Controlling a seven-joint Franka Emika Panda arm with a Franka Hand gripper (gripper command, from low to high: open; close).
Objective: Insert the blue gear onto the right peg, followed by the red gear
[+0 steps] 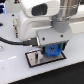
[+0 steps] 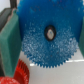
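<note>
The flat, bright-blue toothed plastic gear (image 2: pixel 47 37) fills the wrist view, its speckled face toward the camera, a dark centre hole with a pale ring. In the exterior view the hand (image 1: pixel 52 50) grips it just above the black-bordered grey plate (image 1: pixel 36 58) on the white desk (image 1: pixel 72 67). A chunky red plastic gear (image 2: pixel 20 71) sits near its toothed edge.

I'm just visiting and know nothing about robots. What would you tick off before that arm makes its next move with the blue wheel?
1. Blue gear held in the hand: ok, it sits between the fingers.
2. Hand is above the grey plate: ok in the exterior view.
3. Gear's centre hole unobstructed: ok.
4. Hole lined up with the right peg: cannot tell, the peg is hidden.
5. Red gear waiting for its turn: ok, visible near the picture's edge in the wrist view.
</note>
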